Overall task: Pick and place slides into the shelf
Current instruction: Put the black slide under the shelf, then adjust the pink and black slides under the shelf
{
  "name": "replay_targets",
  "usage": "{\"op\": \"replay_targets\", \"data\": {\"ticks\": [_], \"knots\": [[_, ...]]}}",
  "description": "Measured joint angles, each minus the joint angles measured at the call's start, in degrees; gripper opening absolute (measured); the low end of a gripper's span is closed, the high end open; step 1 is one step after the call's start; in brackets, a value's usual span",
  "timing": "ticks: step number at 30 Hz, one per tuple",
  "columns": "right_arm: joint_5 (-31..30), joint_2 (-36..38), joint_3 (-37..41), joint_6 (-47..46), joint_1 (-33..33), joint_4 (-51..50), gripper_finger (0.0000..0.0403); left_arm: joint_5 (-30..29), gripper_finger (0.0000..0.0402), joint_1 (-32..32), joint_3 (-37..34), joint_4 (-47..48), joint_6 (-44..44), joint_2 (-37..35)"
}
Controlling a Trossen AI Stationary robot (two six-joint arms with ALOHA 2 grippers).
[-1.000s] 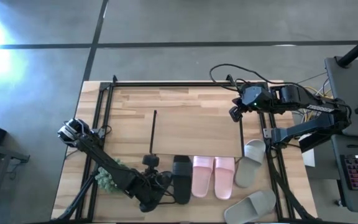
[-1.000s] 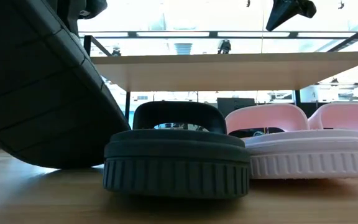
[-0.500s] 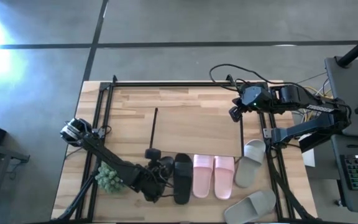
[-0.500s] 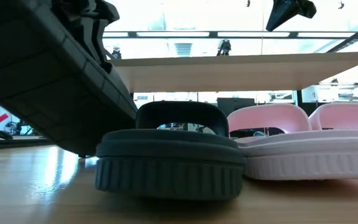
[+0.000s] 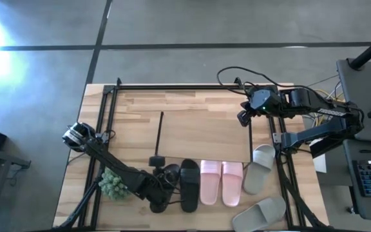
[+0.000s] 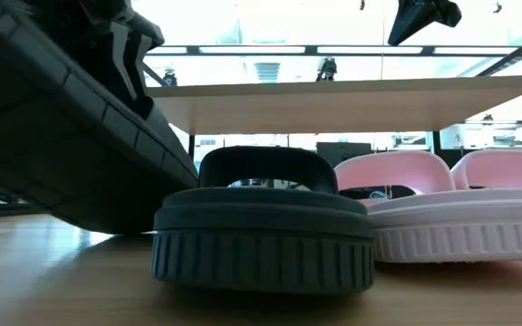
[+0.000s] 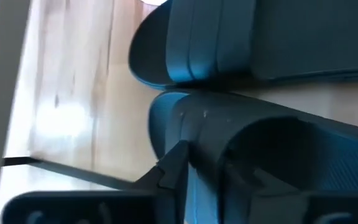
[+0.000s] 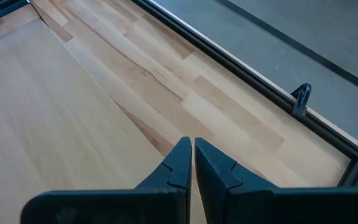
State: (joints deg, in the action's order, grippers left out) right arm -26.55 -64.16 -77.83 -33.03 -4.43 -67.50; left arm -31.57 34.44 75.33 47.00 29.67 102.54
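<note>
We see two black slides (image 5: pixel 188 185), one flat with a ribbed black sole edge (image 6: pixel 261 249), the other tilted with a grooved black sole (image 6: pixel 53 136). Two pale pink slides (image 5: pixel 221 182) sit beside them, also ribbed at the sole. Two grey-beige slides (image 5: pixel 259 169), strap pattern too small to tell. Shelf (image 5: pixel 205 138) top is light wood with thin dark frames. Table (image 5: pixel 140 103) is light striped wood planks. Plant (image 5: pixel 111 183) is green. Both arms are dark.
</note>
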Motion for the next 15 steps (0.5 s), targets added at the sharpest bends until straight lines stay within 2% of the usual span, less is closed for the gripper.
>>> {"op": "replay_targets", "data": {"ticks": [6,10,15], "knots": [[0.0,0.0,0.05,0.01,0.0,0.0,0.0013,1.54,0.0111,-0.16,0.0,0.0,0.0,0.0],[0.0,0.0,0.07,0.01,0.01,-0.01,0.0013,6.18,0.0137,-0.22,0.0,-0.03,0.13,-0.02],[0.0,0.0,0.07,0.01,0.0,-0.01,0.0013,14.1,0.0145,-0.08,1.16,0.0,0.32,-0.1]]}}
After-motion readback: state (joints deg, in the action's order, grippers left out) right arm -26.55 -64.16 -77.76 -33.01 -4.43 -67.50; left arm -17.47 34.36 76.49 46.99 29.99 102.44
